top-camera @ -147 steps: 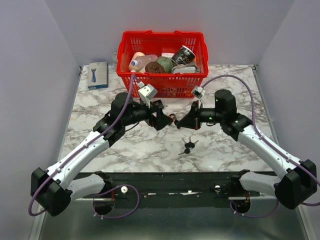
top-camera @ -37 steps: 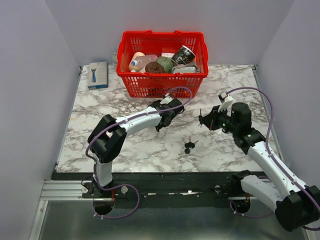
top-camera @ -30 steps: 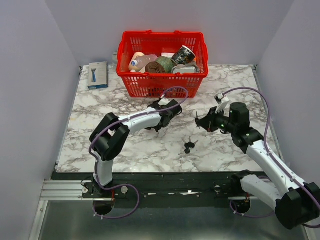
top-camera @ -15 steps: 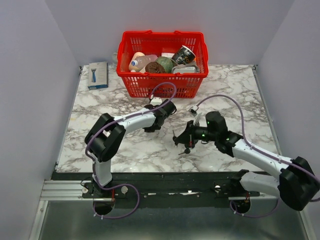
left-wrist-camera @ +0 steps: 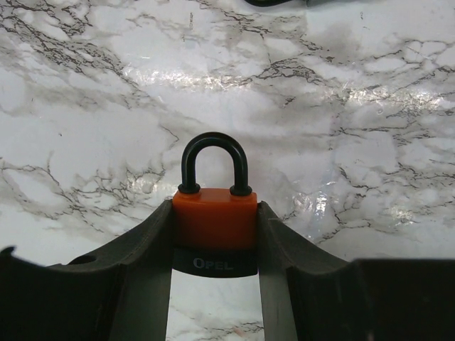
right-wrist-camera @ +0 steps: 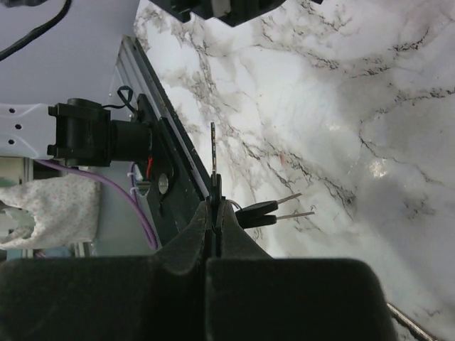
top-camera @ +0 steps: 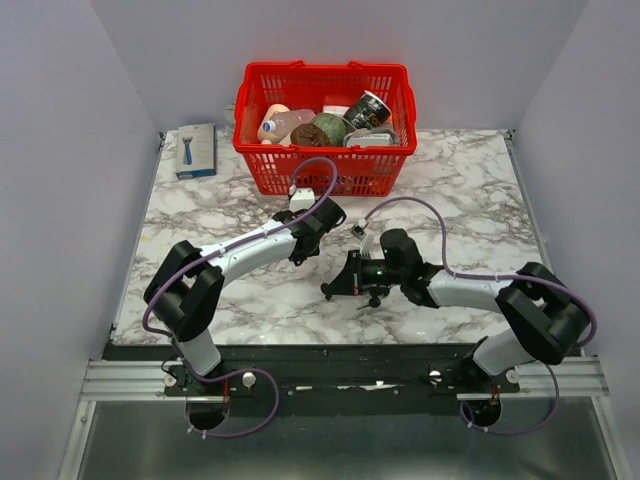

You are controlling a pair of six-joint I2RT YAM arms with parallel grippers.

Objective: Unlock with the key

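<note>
An orange padlock (left-wrist-camera: pixel 215 220) with a black base and a black shackle sits clamped between my left fingers (left-wrist-camera: pixel 149 241), shackle pointing away over the marble. My left gripper (top-camera: pixel 303 245) is at mid table, in front of the basket; the padlock does not show in the top view. My right gripper (top-camera: pixel 330 290) lies low and points left, just near-right of the left one. It is shut (right-wrist-camera: pixel 213 206) on a key (right-wrist-camera: pixel 212 153) whose blade sticks out past the fingertips. Two more black-headed keys (right-wrist-camera: pixel 266 212) sit beside the tips; I cannot tell if they hang or lie on the marble.
A red basket (top-camera: pixel 320 170) with a cup and food items stands at the back centre. A blue and white package (top-camera: pixel 196 150) lies at the back left. The black rail (top-camera: pixel 320 355) runs along the table's near edge, close to the right gripper.
My right arm has swung from the right side down and left to mid table, still gripping the key. My left gripper has drawn slightly left with the padlock.
</note>
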